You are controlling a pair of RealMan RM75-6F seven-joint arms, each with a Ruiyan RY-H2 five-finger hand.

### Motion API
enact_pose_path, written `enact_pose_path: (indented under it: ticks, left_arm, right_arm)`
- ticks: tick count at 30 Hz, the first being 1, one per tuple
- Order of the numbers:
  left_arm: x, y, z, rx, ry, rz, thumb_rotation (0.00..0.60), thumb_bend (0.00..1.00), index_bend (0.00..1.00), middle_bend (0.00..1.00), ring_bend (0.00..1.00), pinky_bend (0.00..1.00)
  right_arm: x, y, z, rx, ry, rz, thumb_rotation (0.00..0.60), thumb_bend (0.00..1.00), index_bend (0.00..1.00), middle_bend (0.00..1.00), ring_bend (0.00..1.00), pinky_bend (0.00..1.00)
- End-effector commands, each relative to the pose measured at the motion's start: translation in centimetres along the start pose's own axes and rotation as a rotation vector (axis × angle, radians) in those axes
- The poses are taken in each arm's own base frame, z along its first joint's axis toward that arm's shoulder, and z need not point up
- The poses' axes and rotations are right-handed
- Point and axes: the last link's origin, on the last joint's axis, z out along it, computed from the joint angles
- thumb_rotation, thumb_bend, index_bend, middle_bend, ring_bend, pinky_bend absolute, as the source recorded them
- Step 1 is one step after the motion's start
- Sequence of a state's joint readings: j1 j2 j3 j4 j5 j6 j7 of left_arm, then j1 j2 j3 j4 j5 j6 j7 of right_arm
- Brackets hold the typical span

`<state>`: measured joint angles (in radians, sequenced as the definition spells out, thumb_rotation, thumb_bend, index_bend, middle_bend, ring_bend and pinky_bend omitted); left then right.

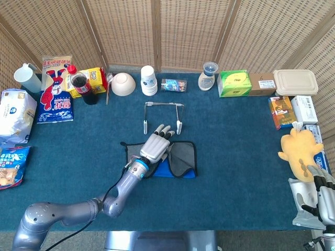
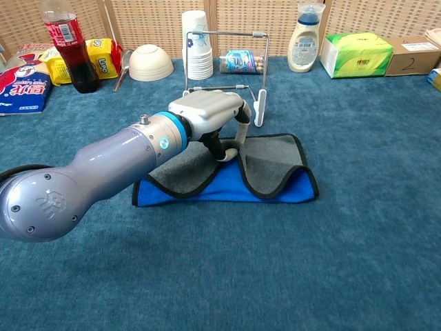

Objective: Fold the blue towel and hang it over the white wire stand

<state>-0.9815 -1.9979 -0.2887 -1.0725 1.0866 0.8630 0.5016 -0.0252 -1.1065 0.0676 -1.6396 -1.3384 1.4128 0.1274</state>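
The blue towel [image 1: 182, 157] lies on the table's middle, grey side folded up over the blue, with a blue strip [image 2: 227, 189] showing along its near edge. My left hand [image 1: 155, 146] is over the towel's left part, fingers curled down; in the chest view this left hand [image 2: 210, 117] grips a raised fold of grey cloth. The white wire stand [image 1: 163, 104] stands upright just beyond the towel, its top bar [image 2: 227, 33] bare. My right hand [image 1: 322, 189] rests at the table's near right corner, holding nothing.
Along the back edge stand a cola bottle [image 1: 84, 86], a bowl [image 1: 123, 83], stacked paper cups [image 1: 149, 79], a white bottle [image 1: 208, 76] and a green tissue box [image 1: 234, 83]. Snack bags [image 1: 56, 97] lie at the left, a yellow plush toy [image 1: 299, 151] at the right.
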Motion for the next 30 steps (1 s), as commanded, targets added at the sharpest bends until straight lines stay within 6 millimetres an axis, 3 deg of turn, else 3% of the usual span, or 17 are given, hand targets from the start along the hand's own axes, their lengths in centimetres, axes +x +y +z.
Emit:
enact_pose_path:
  ticks: [1,8,13,30]
  left_arm:
    - [-0.2,-0.1,0.0,0.001,-0.005,0.000,0.600,0.26,0.48,0.16,0.00,0.00]
    - [-0.6,-0.2,-0.6,0.001,-0.015,-0.004,0.600,0.26,0.30,0.11,0.00,0.00]
    - [-0.6,-0.2,-1.0,0.000,-0.015,-0.011,0.600,0.26,0.24,0.10,0.00,0.00]
    - [0.8,0.5,-3.9,-0.070,0.032,-0.069,0.600,0.26,0.24,0.11,0.00,0.00]
  right_arm:
    - [0.0,0.0,0.0,0.000,0.000,0.001,0.600,0.36,0.08,0.11,0.04,0.00]
    - [0.0,-0.1,0.0,0.005,-0.001,0.005,0.600,0.36,0.08,0.11,0.04,0.00]
    - [0.0,-0.2,0.0,0.008,-0.001,0.007,0.600,0.36,0.08,0.11,0.04,0.00]
    - [0.0,-0.6,0.1,0.024,-0.004,0.006,0.600,0.36,0.08,0.11,0.04,0.00]
